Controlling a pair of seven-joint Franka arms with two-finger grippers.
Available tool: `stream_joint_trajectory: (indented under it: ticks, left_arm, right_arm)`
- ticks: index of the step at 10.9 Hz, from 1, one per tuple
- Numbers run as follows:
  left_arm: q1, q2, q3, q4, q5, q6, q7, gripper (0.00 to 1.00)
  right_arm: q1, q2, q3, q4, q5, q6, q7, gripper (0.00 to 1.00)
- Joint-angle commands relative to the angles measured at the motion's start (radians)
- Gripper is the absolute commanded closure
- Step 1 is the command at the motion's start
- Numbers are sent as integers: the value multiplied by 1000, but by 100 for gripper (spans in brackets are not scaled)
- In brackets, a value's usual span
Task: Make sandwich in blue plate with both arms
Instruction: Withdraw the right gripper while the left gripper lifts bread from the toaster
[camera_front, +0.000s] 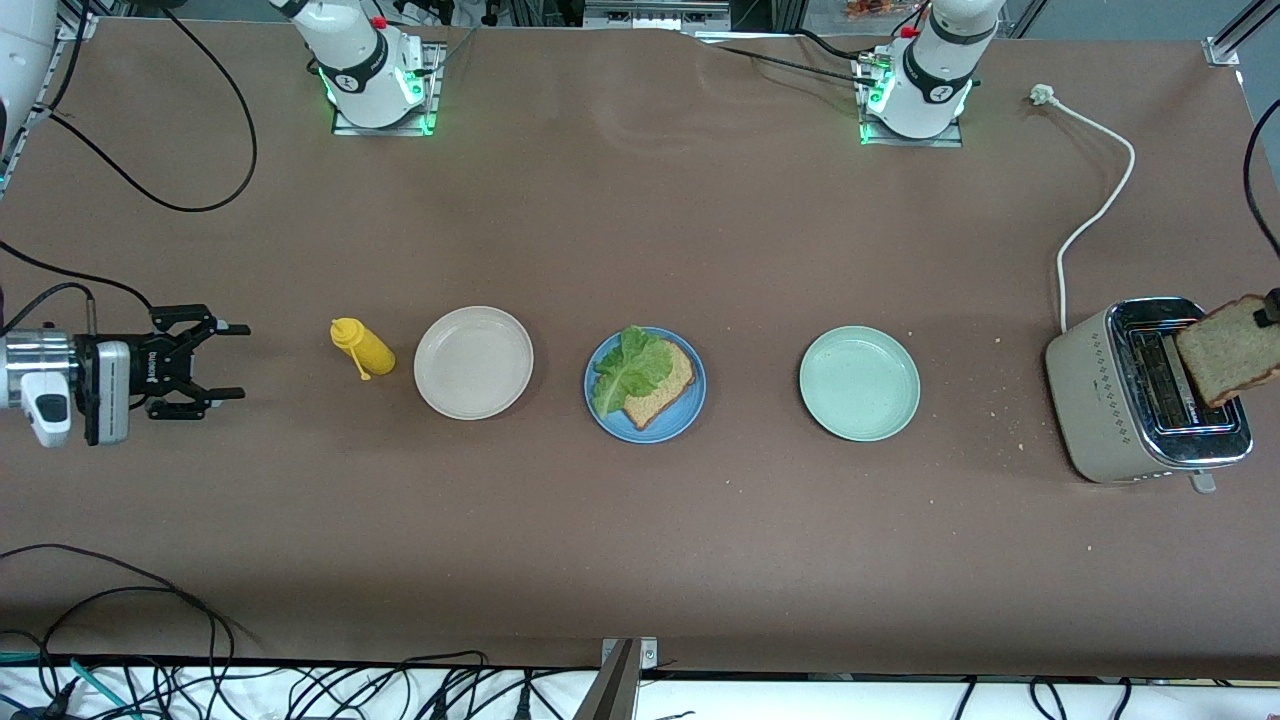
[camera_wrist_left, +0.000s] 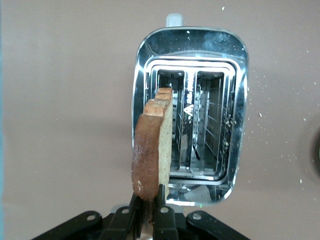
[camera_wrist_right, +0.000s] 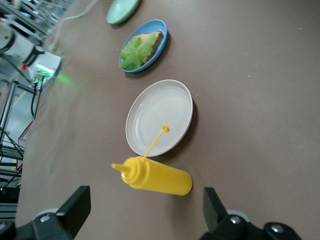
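Front view: blue plate (camera_front: 645, 385), frame centre, holds 1 toast slice with lettuce (camera_front: 628, 368); top slice pending.

Left wrist view: left end effector (camera_wrist_left: 150, 212) pinches second slice (camera_wrist_left: 152, 150) over toaster (camera_wrist_left: 190, 115).

Right wrist view: right end effector (camera_wrist_right: 145, 212) agape, empty, moving near mustard bottle (camera_wrist_right: 155, 176).

You get the front view from high across the brown table (camera_front: 640, 520), facing the arm bases. Your left wrist camera looks straight down, close over the chrome-topped beige toaster (camera_wrist_left: 190, 115), also seen in front. Your right wrist camera looks low along the table at the yellow squeeze bottle (camera_wrist_right: 155, 176), shared with the front view.
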Motion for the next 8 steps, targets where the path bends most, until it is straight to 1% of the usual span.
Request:
stream_joint_trajectory:
  ticks: [1,2,3,4,5,7,8]
  left_arm:
    - [2,-124,3,-17,-50,-134,50,100]
    - [2,-153,4,-17,-129,-185,38,100]
    - [2,-172,3,-20,-207,-246,9,100]
    - [0,-188,-20,-30,-272,-289,-51,100]
    - [5,-193,-64,-33,-303,-325,-121,100]
    - [3,-192,-195,-47,-363,-337,-337,100]
    - [3,-192,-256,-53,-392,-336,-433,100]
  right_arm:
    - [56,-85,1,58,-134,-57,328,0]
    - [62,-108,1,61,-179,-57,405,0]
    - [82,-137,-2,62,-246,-57,478,0]
    - [90,-173,2,64,-321,-57,550,0]
    - [128,-212,-2,64,-384,-57,653,0]
    - [166,-285,1,59,-540,-57,866,0]
    - [168,-294,-1,58,-602,-51,916,0]
